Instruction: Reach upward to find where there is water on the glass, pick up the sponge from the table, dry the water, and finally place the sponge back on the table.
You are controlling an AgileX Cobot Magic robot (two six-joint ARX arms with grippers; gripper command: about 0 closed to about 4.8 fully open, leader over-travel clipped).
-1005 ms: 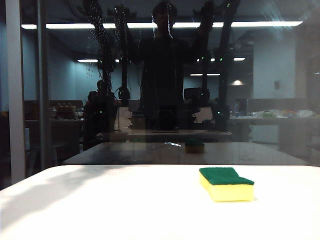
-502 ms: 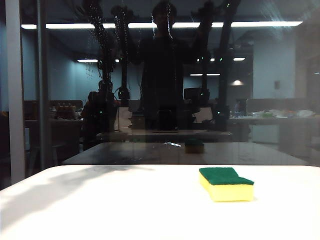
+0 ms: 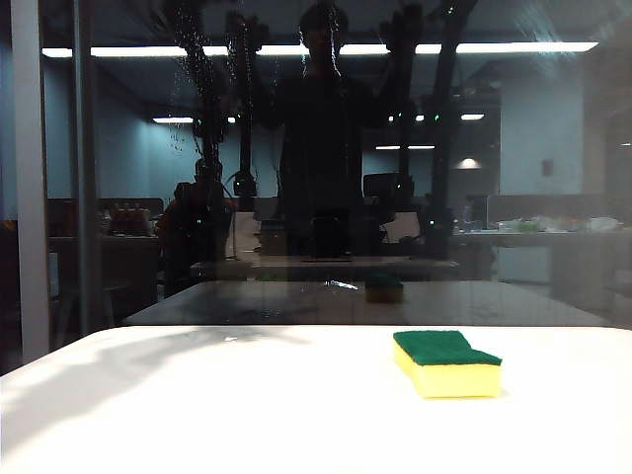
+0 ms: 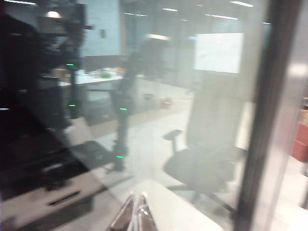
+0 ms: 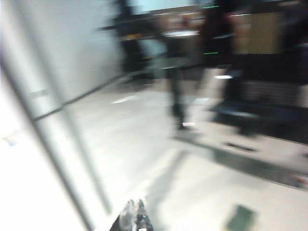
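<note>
Step in hand: searching the large dark see-through glass (image 3: 553,168) for the water (image 3: 202,89), thin whitish streaks and droplets high on the pane, left of centre.
Left gripper (image 4: 136,215): raised facing the pane, fingertips together, empty.
Right gripper (image 5: 135,215): also up at the pane, fingertips together, empty; view blurred.
Sponge: yellow foam block with green scouring top (image 3: 446,362), untouched on the wide white table (image 3: 197,405), right of centre.
Next move: probably lower one gripper, open it, straddle the sponge.
Containers: none.

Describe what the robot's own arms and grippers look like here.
Little shows. The left gripper and right gripper appear only as pale, glossy, tapered fingertips pressed together. In the glass the arms are dim dark silhouettes with small green lights; no cables or markings can be told.
</note>
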